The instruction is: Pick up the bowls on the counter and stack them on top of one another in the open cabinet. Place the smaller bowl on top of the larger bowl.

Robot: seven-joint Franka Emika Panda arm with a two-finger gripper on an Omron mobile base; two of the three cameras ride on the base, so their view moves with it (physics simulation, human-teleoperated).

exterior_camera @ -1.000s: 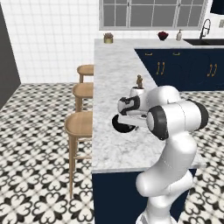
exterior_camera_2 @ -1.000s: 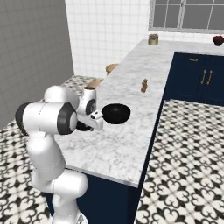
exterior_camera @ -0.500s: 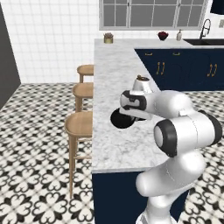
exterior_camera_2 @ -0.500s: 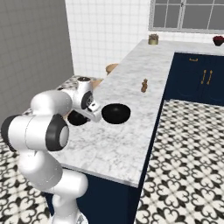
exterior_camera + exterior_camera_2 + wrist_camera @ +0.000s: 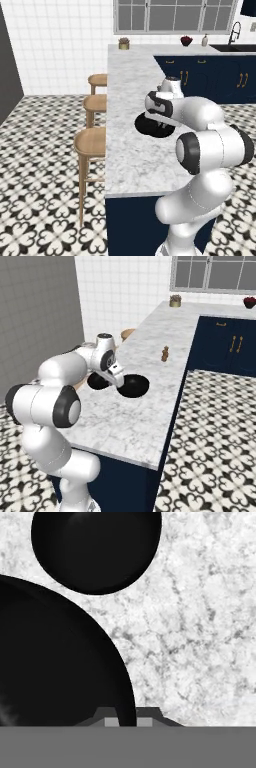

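- Black rim of the near bowl [image 5: 55,672] now sits pinched between my gripper [image 5: 125,719] tips, which have just closed on it.
- The held bowl is off the marble counter [image 5: 125,165], the other bowl [image 5: 95,547] still on it; next I bring the held bowl over the other.

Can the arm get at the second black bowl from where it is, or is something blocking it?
Probably not right away. The gripper is shut on the rim of the near bowl, so the jaws are occupied. The other bowl sits close by on the counter, uncovered, so the path looks free once the first is placed.
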